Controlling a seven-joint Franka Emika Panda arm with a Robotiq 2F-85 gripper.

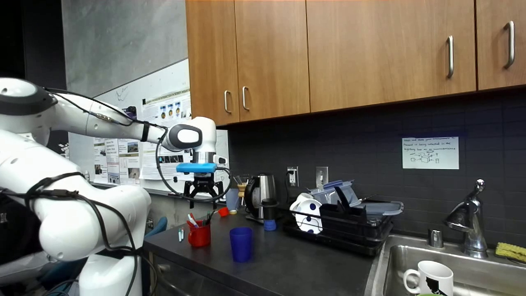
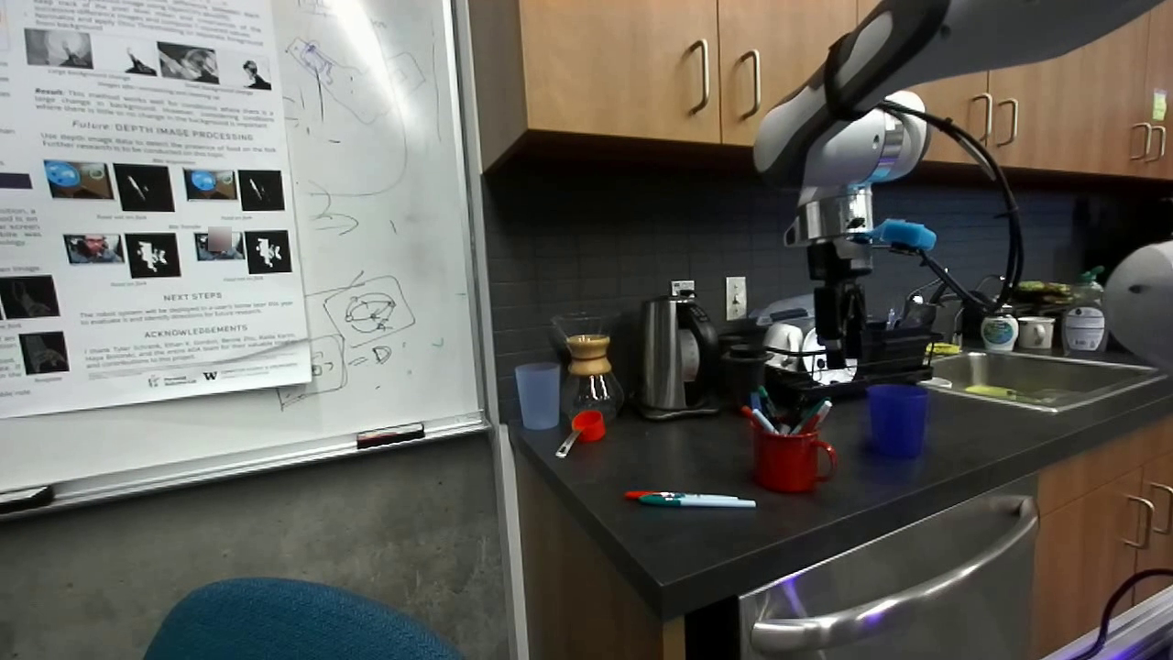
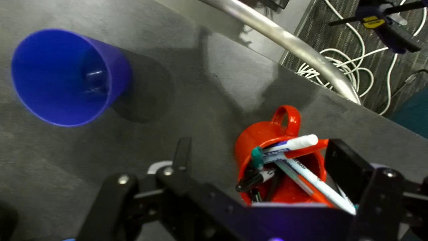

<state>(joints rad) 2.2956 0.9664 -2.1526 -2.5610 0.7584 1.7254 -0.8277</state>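
Observation:
My gripper (image 1: 203,200) hangs fingers-down above the counter, open, with nothing held between its fingers. Beneath it stands a red mug (image 3: 255,142) filled with several pens and markers (image 3: 316,182); in the wrist view the mug shows between the two fingers, partly covered by the gripper body. The same red mug (image 2: 783,463) has its handle toward the counter front in an exterior view. A blue cup (image 3: 118,72), upright and seemingly empty, stands beside the mug. Two loose markers (image 2: 696,500) lie near the counter's end.
Behind are a steel kettle (image 2: 660,357), a glass carafe (image 2: 591,390), a red scoop (image 2: 588,424) and a light-blue cup (image 2: 538,396). A black dish rack (image 1: 333,238) with dishes stands before the sink (image 1: 390,250). Wooden cabinets (image 1: 271,61) overhang the counter (image 1: 312,263).

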